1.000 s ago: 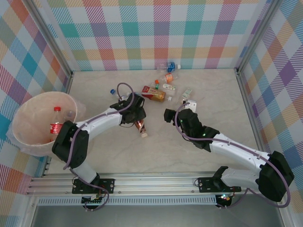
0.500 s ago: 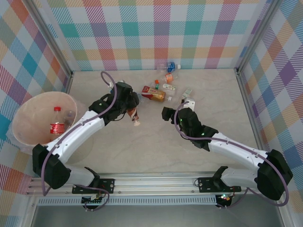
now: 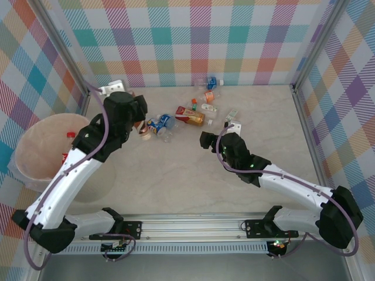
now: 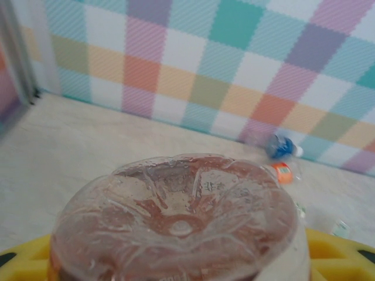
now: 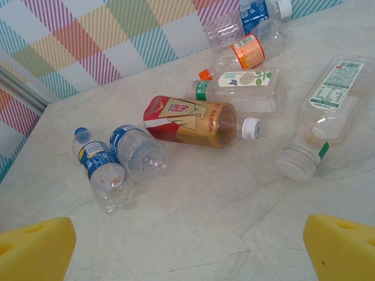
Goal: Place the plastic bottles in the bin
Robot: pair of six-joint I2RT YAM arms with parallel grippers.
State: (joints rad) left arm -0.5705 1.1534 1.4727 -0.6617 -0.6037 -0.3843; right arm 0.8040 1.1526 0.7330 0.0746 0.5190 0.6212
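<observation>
1. Bin, near left: one red-label bottle lies inside, partly hidden by the left arm. I cannot tell whether more lie in it.
2. Right gripper, mid-table: pads spread wide with nothing between them, facing the loose bottles.
3. Left gripper, raised between bin and pile: pinching one brown bottle, whose base faces the wrist camera. It is not yet over the bin.
4. Table, centre to far: seven loose bottles.
   - a blue-label pair, side by side
   - a red-gold bottle
   - a large clear bottle to the right
   - a green-cap bottle
   - an orange-label bottle
   - a white-cap bottle, farthest
5. Count: one bin, two grippers, nine bottles in sight.
6. Progress, as I judge it: at least one binned, one in hand, seven left, so most of the task remains.
</observation>
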